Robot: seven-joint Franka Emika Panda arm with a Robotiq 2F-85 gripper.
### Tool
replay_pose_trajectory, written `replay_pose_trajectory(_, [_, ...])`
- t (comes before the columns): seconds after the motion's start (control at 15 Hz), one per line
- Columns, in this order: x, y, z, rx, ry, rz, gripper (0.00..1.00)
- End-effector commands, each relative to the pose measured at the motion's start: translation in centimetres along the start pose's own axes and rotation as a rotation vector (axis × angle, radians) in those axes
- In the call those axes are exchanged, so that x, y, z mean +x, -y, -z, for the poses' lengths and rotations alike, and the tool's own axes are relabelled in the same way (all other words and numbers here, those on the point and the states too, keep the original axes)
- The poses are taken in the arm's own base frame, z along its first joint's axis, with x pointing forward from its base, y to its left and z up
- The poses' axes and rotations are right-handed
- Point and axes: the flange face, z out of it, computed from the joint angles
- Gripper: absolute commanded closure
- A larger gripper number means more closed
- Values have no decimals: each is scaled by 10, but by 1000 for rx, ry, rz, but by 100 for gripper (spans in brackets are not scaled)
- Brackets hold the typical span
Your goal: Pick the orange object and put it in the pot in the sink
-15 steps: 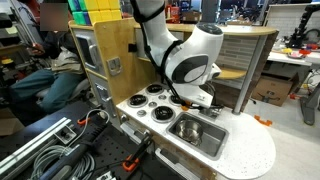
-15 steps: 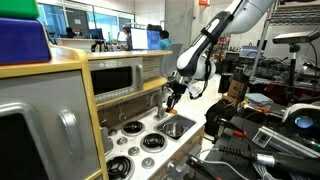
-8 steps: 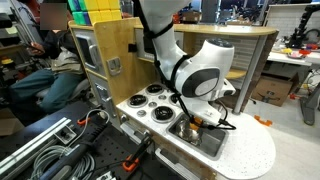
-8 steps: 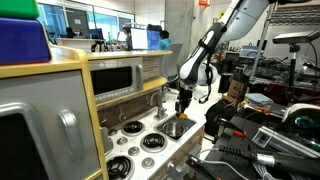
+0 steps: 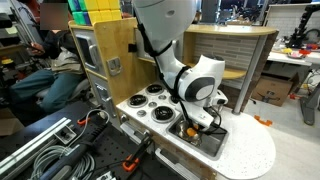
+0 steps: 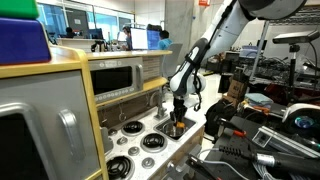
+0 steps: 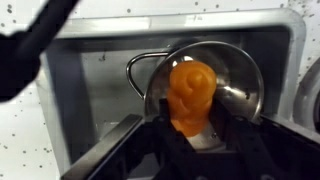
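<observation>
In the wrist view the pot (image 7: 245, 90) sits near one wall of the sink (image 7: 85, 110), leaving little room there; its wire handle (image 7: 130, 72) juts into the wider bare strip of sink floor on the other side. The orange object (image 7: 192, 88), clasped in the gripper (image 7: 190, 128), fills the middle of the pot's mouth

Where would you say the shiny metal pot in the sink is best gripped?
Probably by its looped wire handle, from above: it juts sideways past the rim of the shiny metal pot, thin enough to pinch, clear of the lumpy orange object.
</observation>
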Motion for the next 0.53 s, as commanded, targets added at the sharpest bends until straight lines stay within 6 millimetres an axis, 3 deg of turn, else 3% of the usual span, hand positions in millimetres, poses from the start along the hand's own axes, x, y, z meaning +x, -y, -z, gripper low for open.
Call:
replay_pose_trajectory(0.0, [20, -2, -26, -31, 35, -8, 81])
replay_pose_trajectory(0.47, [37, 10, -40, -29, 21, 46, 81])
